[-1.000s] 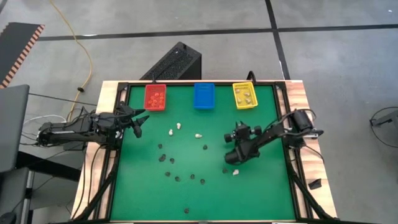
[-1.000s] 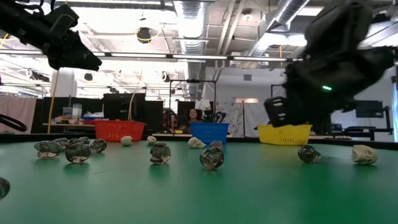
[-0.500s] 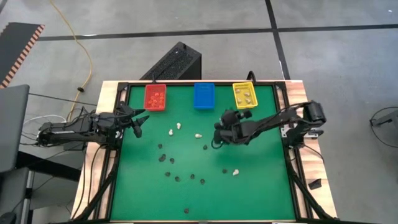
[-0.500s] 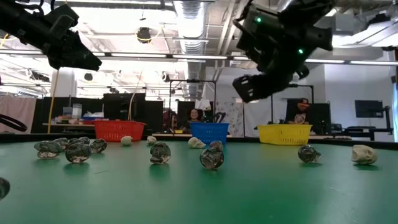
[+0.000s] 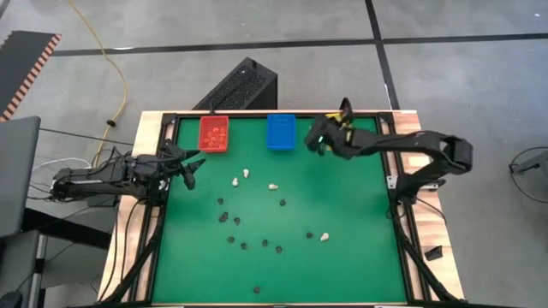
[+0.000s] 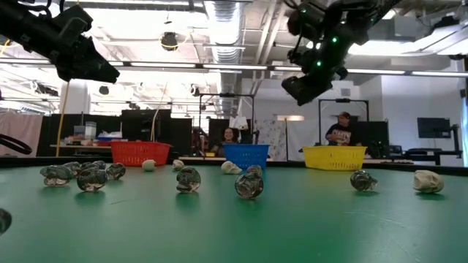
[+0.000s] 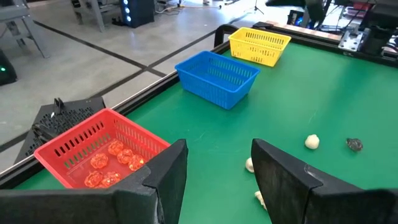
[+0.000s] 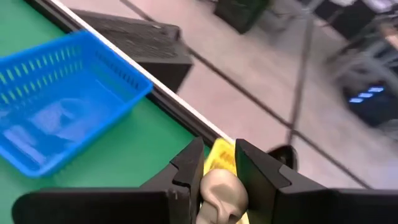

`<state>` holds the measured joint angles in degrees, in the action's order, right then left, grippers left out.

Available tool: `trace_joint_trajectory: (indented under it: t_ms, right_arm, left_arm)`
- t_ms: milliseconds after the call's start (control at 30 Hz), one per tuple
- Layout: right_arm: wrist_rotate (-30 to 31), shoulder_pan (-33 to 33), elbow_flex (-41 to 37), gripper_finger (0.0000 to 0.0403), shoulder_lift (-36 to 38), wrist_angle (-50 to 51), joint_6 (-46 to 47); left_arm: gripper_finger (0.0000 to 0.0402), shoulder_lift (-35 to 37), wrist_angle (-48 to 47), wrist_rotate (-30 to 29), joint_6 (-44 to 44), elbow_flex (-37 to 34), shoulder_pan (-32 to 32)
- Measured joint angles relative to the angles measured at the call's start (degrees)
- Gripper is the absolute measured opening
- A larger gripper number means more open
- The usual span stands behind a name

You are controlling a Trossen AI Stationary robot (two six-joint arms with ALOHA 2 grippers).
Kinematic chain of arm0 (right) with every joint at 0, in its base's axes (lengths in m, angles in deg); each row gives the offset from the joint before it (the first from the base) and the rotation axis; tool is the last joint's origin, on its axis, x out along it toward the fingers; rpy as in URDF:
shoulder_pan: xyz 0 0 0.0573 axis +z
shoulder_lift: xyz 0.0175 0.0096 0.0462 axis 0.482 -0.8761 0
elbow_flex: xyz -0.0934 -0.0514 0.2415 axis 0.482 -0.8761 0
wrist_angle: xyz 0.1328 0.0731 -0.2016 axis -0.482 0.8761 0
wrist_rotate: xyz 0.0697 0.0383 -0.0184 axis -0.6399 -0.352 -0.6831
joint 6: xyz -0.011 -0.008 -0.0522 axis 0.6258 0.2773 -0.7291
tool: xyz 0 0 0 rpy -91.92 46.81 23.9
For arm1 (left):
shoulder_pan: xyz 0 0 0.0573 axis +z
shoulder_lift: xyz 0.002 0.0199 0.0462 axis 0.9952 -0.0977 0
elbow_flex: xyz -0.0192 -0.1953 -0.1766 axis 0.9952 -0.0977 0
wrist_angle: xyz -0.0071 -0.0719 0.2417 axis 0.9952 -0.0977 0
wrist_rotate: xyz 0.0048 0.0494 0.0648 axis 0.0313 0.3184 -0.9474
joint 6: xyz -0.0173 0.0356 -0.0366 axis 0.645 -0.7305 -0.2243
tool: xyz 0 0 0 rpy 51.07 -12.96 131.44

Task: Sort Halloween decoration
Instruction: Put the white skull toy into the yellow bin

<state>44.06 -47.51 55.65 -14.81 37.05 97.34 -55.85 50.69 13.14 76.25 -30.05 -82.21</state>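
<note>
**A:** Red rectangular plastic mesh bin [image 7: 102,152]: orange-brown trinkets [image 7: 111,163] lie on its floor. Blue rectangular mesh bin [image 7: 217,76] beside it shows nothing inside in the left wrist view. Yellow rectangular mesh bin [image 7: 259,45] sits at the far end of the row; its contents cannot be made out there.

**B:** Right gripper [image 8: 217,186]?

**A:** Fingers nearly together, pinching a cream-white skull-shaped trinket [image 8: 221,191]. The right wrist view puts it in the air just short of the yellow bin, with the blue bin off to one side. From overhead the right arm covers most of that bin, so the skull itself shows only in the wrist picture.

**B:** Left gripper [image 7: 214,168]?

**A:** Fingers spread apart, nothing between them. It hovers at the table's left edge, near the red bin.

**B:** Remaining pieces?

**A:** Overhead, small black trinkets [image 5: 244,244] lie scattered in a loose ring on the green felt table top [image 5: 360,257], with cream-white trinkets [image 5: 247,174] above them towards the bins and one more at lower right. The low view shows these dark pieces as glossy lumps, and people in the room behind.
</note>
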Motion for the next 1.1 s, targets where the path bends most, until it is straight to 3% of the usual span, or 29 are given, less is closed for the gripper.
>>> trace_joint_trajectory:
  t_ms: [100,300,667,900,1100]
  right_arm:
    - [-8.7,-5.13,0.0,0.011,2.39,-2.95,-3.29]
    - [-12.33,-11.59,-4.21,0.011,3.59,-7.27,-1.51]
    - [-23.53,-16.86,-25.21,0.011,3.09,-38.04,3.05]
    - [-28.99,-19.38,-28.48,0.0128,2.96,-42.05,4.78]
    - [-29.51,-20.12,-28.48,0.015,2.65,-40.99,5.1]
  left_arm:
    - [0.0169,0.0,-0.03,0.0,-0.02,0.0,-0.01]
    - [0.0169,-0.01,-0.14,0.08,0.02,0.0,0.01]
    - [0.0169,0.0,-0.13,0.17,0.0,0.0,0.01]
    - [0.0169,0.0,-0.12,0.13,0.02,0.0,0.01]
    - [0.0169,-0.02,-0.12,0.09,0.04,0.0,0.01]
